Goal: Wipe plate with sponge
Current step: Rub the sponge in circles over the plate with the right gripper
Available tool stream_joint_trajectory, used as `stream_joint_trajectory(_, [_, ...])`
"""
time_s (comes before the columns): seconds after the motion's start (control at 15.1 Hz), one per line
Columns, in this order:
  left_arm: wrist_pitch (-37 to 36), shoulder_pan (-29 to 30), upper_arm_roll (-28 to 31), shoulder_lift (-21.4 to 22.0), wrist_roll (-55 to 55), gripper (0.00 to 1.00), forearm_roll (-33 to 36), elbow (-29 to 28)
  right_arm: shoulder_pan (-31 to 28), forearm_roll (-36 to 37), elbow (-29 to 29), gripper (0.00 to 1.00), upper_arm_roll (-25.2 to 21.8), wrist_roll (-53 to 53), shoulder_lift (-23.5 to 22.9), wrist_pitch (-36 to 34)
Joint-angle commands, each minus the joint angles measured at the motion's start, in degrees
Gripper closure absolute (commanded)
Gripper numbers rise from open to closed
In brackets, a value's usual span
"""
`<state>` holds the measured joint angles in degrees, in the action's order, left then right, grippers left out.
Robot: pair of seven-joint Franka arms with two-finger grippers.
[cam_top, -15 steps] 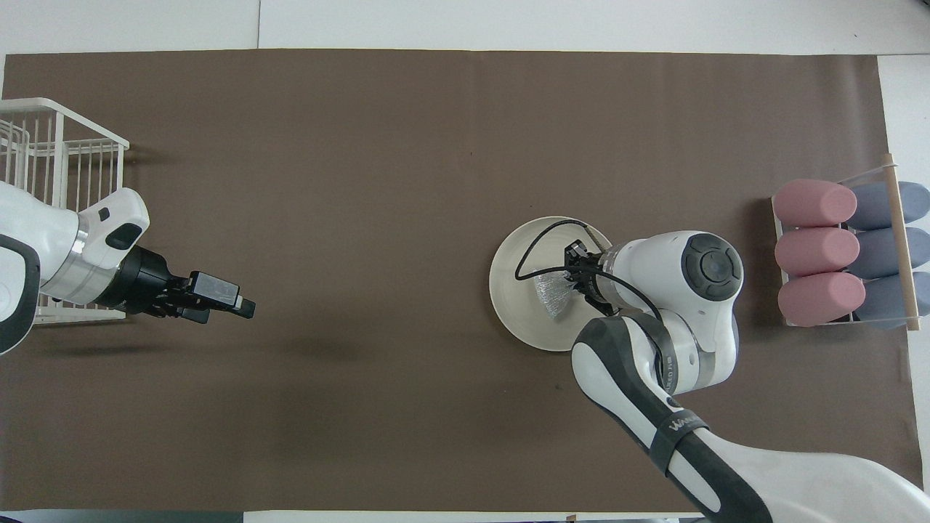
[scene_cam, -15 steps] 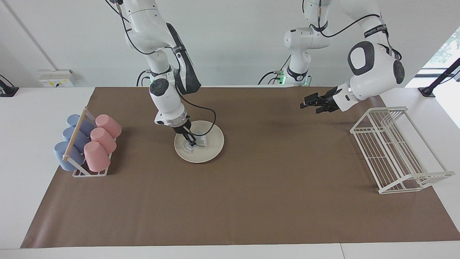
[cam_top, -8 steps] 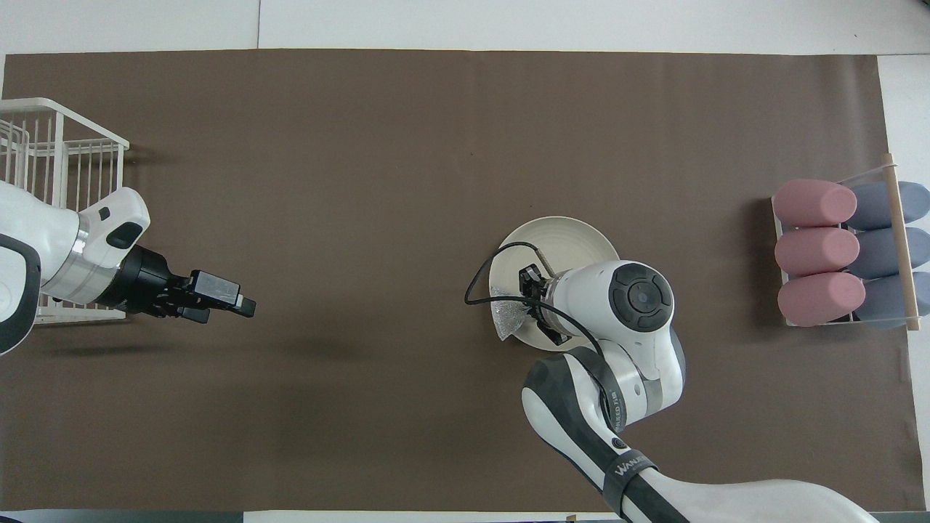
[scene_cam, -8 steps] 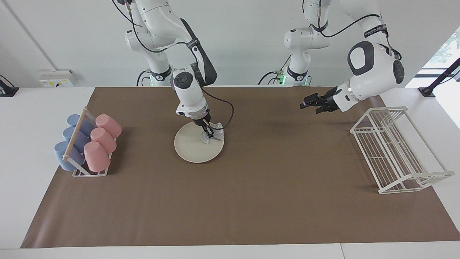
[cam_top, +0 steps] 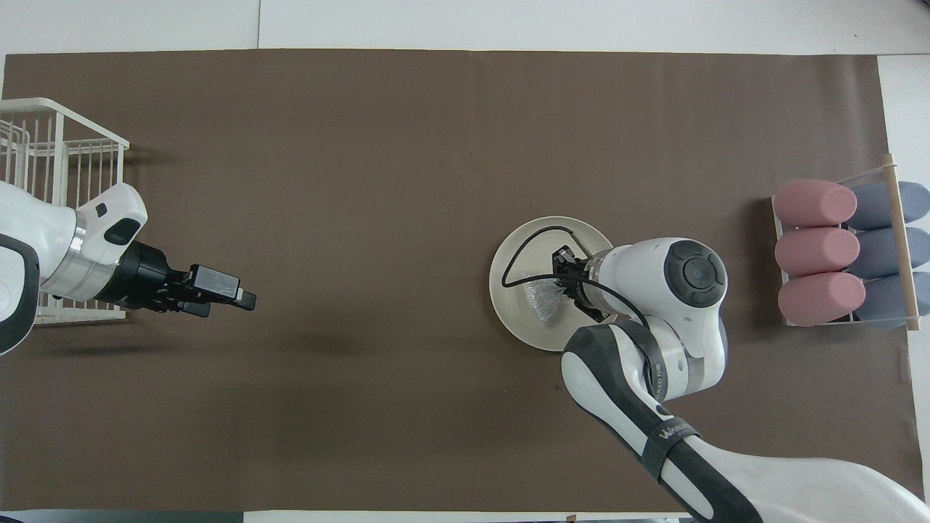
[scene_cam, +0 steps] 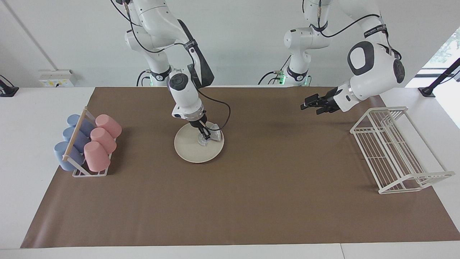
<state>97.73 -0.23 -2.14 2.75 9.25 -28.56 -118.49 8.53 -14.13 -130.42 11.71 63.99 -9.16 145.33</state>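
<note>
The cream-white plate [scene_cam: 190, 149] [cam_top: 538, 243] lies flat on the brown mat, toward the right arm's end of the table. The silvery, wrinkly sponge [scene_cam: 212, 136] [cam_top: 541, 301] rests on the plate's surface, on the part toward the left arm's end. My right gripper [scene_cam: 205, 135] [cam_top: 565, 280] points down onto the plate and is shut on the sponge, pressing it against the plate. A black cable loops over the plate beside the wrist. My left gripper [scene_cam: 309, 104] [cam_top: 236, 298] hangs open and holds nothing, above the mat near the wire rack, where the arm waits.
A rack of pink and blue cups [scene_cam: 88, 142] [cam_top: 846, 254] lying on their sides stands at the right arm's end. A white wire rack [scene_cam: 395, 149] [cam_top: 51, 160] stands at the left arm's end. The brown mat [scene_cam: 251, 201] covers most of the table.
My right gripper dragged the sponge from the plate's middle out to its rim toward the left arm's end, then part of the way back. The left arm has hardly moved.
</note>
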Motion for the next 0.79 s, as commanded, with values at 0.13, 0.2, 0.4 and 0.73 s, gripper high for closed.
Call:
stream_joint_trajectory(0.13, [1.6, -0.6, 0.3, 1.0, -0.7, 0.00, -1.4, -1.1, -1.7, 0.5, -1.1, 1.00, 0.4, -2.7, -0.5, 0.7])
stream_joint_trajectory(0.2, [1.5, -0.6, 0.3, 1.0, -0.7, 0.00, -1.4, -1.1, -1.2, 0.5, -1.1, 1.00, 0.5, -0.6, -0.4, 0.7])
stream_joint_trajectory(0.4, [1.5, -0.7, 0.3, 1.0, -0.9, 0.00, -1.4, -1.1, 4.2, 0.5, -1.1, 1.00, 0.5, 8.7, -0.6, 1.2])
stream_joint_trajectory(0.73, [1.3, -0.6, 0.3, 0.9, -1.0, 0.00, -1.4, -1.0, 7.5, 0.5, -0.6, 1.00, 0.5, 16.2, -0.7, 1.4])
